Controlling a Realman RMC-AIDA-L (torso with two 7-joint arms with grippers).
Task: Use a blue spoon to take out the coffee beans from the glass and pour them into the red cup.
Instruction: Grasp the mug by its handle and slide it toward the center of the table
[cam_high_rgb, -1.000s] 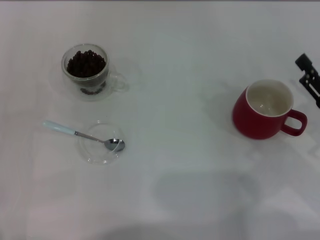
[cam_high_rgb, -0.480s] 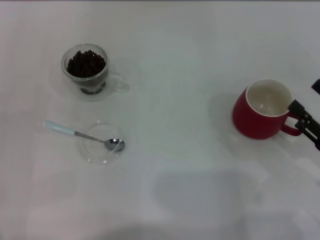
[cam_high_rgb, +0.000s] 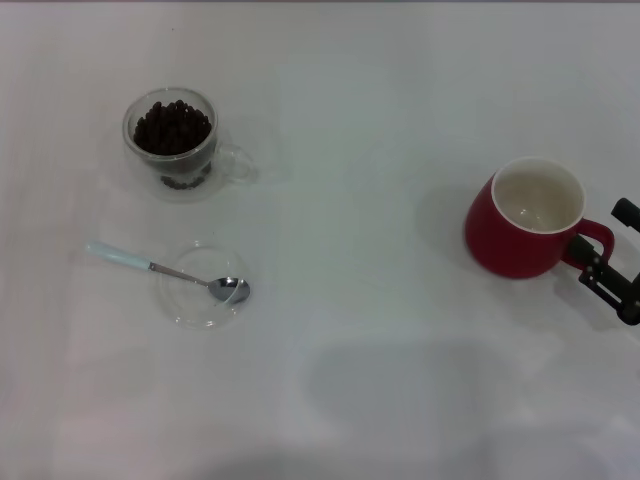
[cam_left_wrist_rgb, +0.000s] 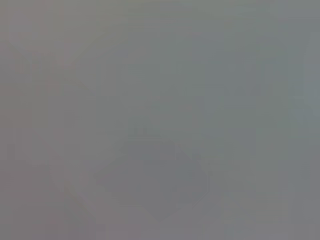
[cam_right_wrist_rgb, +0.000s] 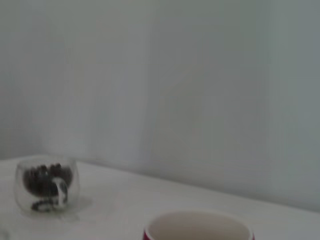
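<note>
Rt wrist cam is looking low across the white table (cam_right_wrist_rgb: 165, 200) twd a plain pale wall. The red cup (cam_right_wrist_rgb: 197, 231) is sitting closest, w/ only its rim and cream inside showing at the frame edge. The glass (cam_right_wrist_rgb: 46, 184) is standing farther off, well apart from the cup, holding the coffee beans (cam_right_wrist_rgb: 39, 176), its clear handle facing the cam.

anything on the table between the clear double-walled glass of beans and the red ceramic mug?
Nothing: in the head view the white table is bare between the clear double-walled glass of dark coffee beans and the red ceramic mug.
</note>
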